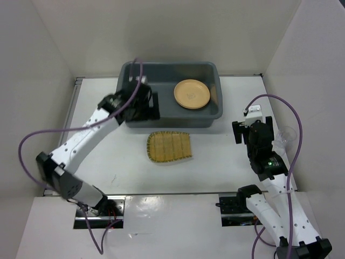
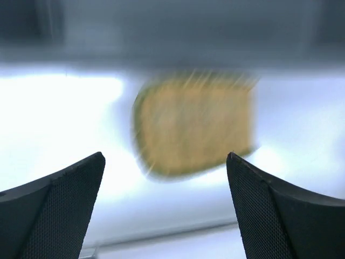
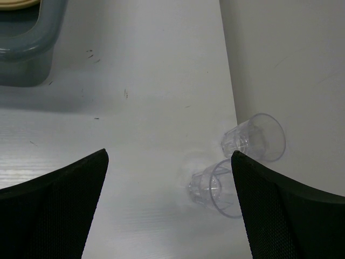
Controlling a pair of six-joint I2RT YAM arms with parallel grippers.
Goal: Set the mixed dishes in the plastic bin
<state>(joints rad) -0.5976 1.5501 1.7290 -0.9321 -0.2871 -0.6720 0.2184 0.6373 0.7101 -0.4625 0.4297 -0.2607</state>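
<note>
Lying in the bin (image 1: 178,120) is 1 plate (image 1: 192,94); tray (image 1: 169,147) just before it, 2 cups (image 3: 253,139) standing upright by the right wall (image 3: 291,65). Left gripper (image 1: 155,106) gapes wide over the bin's rim, right gripper (image 3: 170,156) wide near the cups

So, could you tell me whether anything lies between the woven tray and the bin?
Nothing visible does; the woven tray lies on the table just before the bin, whose near wall it must clear.

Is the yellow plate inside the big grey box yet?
Yes, inside. The yellow plate lies flat on the bottom of the grey bin, with the bin's walls all around it.
</note>
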